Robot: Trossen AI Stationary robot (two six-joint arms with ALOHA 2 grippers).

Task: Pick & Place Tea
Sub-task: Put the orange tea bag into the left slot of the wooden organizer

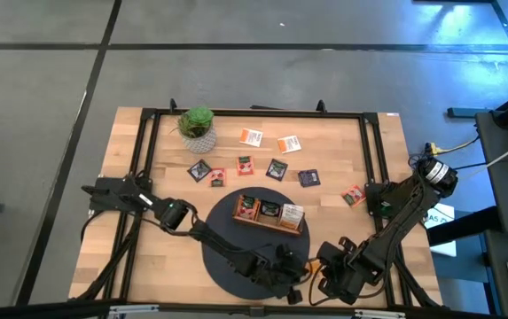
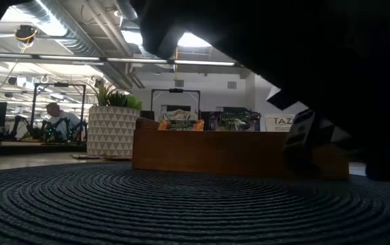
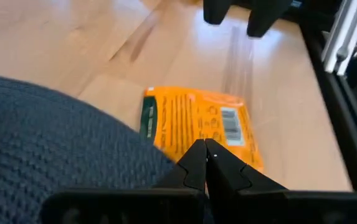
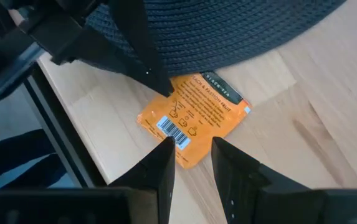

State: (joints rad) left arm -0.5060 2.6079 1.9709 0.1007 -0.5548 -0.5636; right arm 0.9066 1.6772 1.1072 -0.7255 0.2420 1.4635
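Note:
An orange tea packet [image 4: 194, 118] lies flat on the wood at the table's near edge, beside the dark round mat [image 4: 228, 31]. In the high view the grippers mostly hide this packet [image 1: 295, 295]. My left gripper [image 3: 206, 148] is shut, with its tips on the packet. My right gripper [image 4: 194, 155] is open, and its fingers hang above the packet's barcode corner [image 4: 173, 130]. The wooden tray [image 1: 269, 213] sits on the mat with packets in all three parts. Several more packets [image 1: 277, 168] lie loose on the far half of the table. My left gripper's shut fingertips [image 4: 164, 87] meet the orange packet near its edge beside the mat [image 3: 187, 134]. They come slanting down from above. The packet lies flat on the table under them. My right gripper: its fingers do not touch the packet.
A potted plant [image 1: 198, 127] stands at the far left of the table. A black frame rail [image 3: 346, 124] runs close beside the packet at the table's near edge. The two grippers sit close together there. Bare wood lies to the right of the mat.

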